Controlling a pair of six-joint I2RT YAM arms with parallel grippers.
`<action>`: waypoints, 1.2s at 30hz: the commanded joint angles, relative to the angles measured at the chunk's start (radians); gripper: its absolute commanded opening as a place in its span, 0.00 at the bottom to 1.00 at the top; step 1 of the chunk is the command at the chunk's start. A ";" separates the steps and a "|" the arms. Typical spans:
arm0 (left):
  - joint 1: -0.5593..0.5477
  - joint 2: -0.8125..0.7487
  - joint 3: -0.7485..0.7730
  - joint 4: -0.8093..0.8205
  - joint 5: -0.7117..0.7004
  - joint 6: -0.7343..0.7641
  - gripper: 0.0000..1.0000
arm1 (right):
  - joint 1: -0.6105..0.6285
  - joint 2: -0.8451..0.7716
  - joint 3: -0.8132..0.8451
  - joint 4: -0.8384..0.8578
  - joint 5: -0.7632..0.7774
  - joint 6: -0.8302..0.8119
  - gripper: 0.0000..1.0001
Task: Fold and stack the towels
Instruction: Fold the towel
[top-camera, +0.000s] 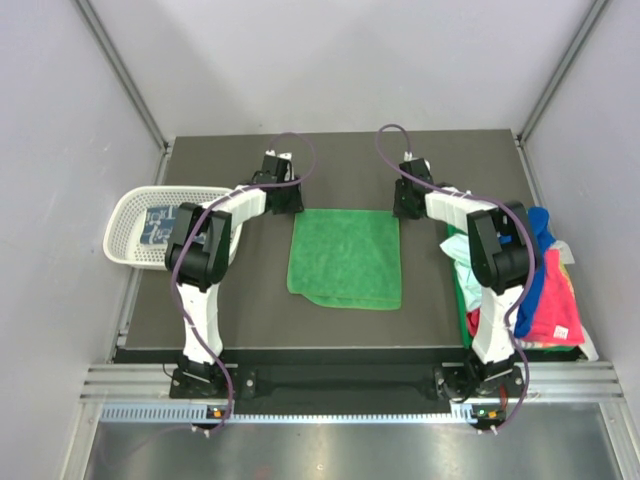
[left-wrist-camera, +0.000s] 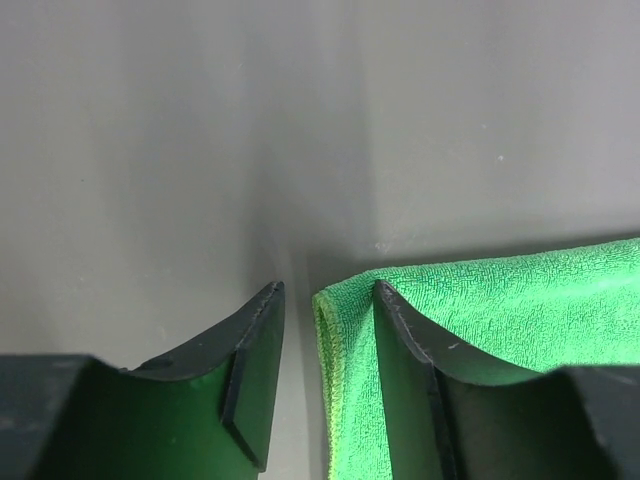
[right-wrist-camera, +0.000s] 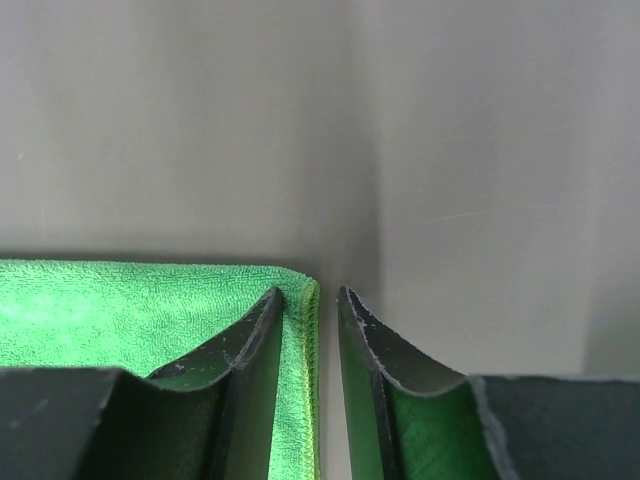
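two grippers, one towel in work. the green towel (top-camera: 345, 258) lies flat on the tabletop (top-camera: 250, 300). the layered near edge suggests it is already doubled. its whole body sits between the grippers and on their base side.

the towel's far edge runs straight from the left gripper (top-camera: 285, 200) to the right gripper (top-camera: 405, 203). each gripper is at its own far corner, so neither arm is nearer and the reach is symmetric.

left wrist view: gripper partly spread, pinching nothing. the corner hem lies in the gap, with one finger (left-wrist-camera: 420, 390) over cloth and the other over bare tabletop.

right wrist view: mirror case. gripper partly spread, hem in the gap, not clamped.

the towel's outline is close to square, so i cannot call a long axis with confidence.

judgement: the next fold turns on this straddle. if both grippers close on the hems, the far edge can be drawn toward the bases over the near edge. the risk is catching only the top layer.

the patterned towel (top-camera: 158, 225) sits in the white basket (top-camera: 125, 205), outboard of the left gripper. the pink towel (top-camera: 555, 300) and blue towel (top-camera: 540, 240) are heaped outboard of the right gripper, back by its arm.
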 joint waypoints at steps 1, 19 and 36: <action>0.000 0.017 -0.023 0.030 0.017 -0.007 0.45 | -0.004 0.011 0.035 0.011 0.030 -0.026 0.29; 0.000 0.031 -0.043 0.106 0.062 -0.041 0.00 | -0.002 0.007 0.055 0.030 -0.003 -0.035 0.07; 0.014 0.048 0.109 0.306 0.033 -0.049 0.00 | -0.056 0.003 0.167 0.106 0.007 -0.041 0.00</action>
